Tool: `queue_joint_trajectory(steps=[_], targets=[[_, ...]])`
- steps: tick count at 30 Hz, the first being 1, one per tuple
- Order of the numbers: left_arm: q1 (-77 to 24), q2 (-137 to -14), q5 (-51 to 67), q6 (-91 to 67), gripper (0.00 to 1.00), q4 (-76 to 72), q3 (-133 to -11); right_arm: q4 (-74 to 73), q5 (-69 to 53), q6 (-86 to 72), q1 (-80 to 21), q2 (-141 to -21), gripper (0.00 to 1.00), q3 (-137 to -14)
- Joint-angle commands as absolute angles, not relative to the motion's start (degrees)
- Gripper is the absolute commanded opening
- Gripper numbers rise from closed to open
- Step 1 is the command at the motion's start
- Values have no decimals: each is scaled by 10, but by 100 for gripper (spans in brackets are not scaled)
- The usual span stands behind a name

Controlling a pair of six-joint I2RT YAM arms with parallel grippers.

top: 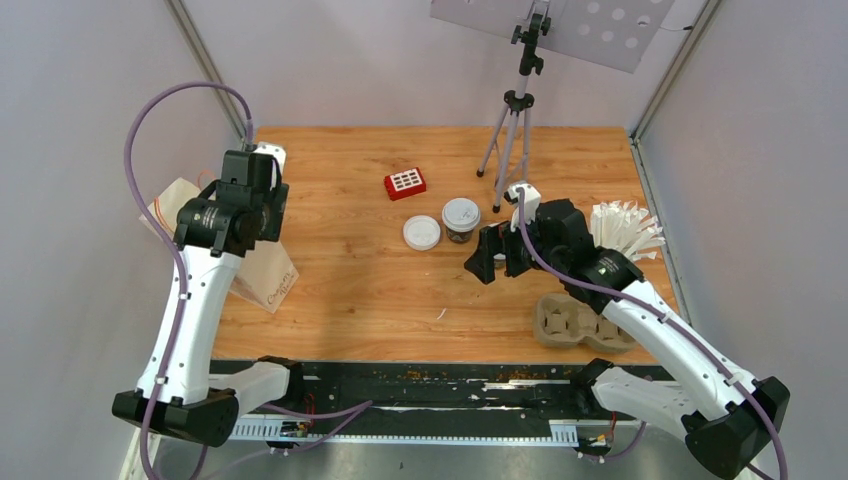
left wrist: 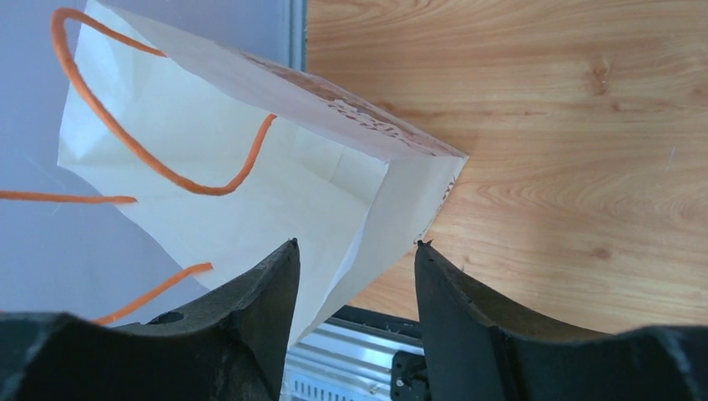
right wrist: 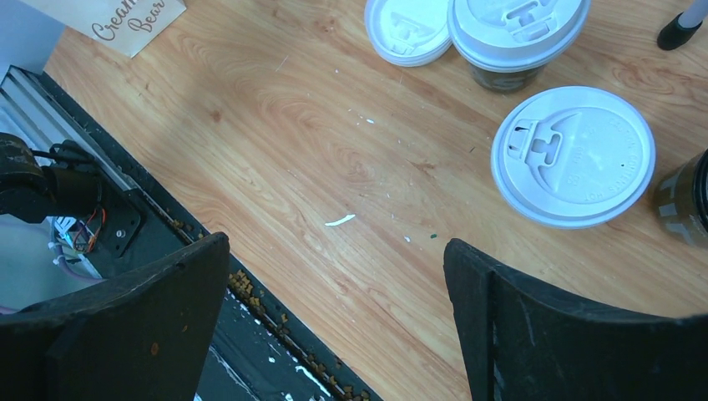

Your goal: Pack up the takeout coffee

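Right pincer [right wrist: 334,242]: released, fingers spread to their widest, grasps nothing, hangs low over the orange-brown wooden tabletop [right wrist: 275,125]. Just ahead of one fingertip: round white plastic lid [right wrist: 573,154], face up, moulded sip tab on top; cannot tell from this angle what sits beneath it. Farther ahead: small black paper cup [right wrist: 501,79], upright on the wood, capped with a matching white lid, dark wall showing only as a narrow band under the lid's rim. Just beside that cup, on the side away from the pincer's wrist: a loose flat white lid [right wrist: 409,29], lying on the table.

Left pincer [left wrist: 355,246]: fingers parted, astride the near edge of a pale paper bag with orange cord handles [left wrist: 209,167], paper fold between the tips; cannot tell whether either finger presses it. Cups well apart from this pincer, across the table to its right.
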State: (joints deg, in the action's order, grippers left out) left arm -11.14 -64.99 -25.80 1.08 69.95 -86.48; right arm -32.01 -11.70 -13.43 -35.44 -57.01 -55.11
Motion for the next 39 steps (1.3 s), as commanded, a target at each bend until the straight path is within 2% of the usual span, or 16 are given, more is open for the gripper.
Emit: queue_joint_trajectory(steps=[1,7,13,22,26,34,39], targets=[[-92,-637,-233,68,60,658,-840,-313,-140,-123,-353,-561,99,-565],[-69,-637,-211,68,55,665,-815,-309,-152,-125,-353,-548,99,-555],[-63,-641,-206,42,31,695,-824,-301,-143,-120,-353,-553,98,-534],[-63,-642,-91,-10,6,722,-871,-294,-143,-115,-352,-566,98,-529],[-63,-630,-50,-39,0,718,-881,-292,-144,-120,-353,-565,98,-525],[-62,-596,112,-106,0,676,-850,-319,-95,-139,-352,-542,100,-504],[-67,-577,160,-125,0,662,-855,-398,23,-199,-353,-543,100,-526]])
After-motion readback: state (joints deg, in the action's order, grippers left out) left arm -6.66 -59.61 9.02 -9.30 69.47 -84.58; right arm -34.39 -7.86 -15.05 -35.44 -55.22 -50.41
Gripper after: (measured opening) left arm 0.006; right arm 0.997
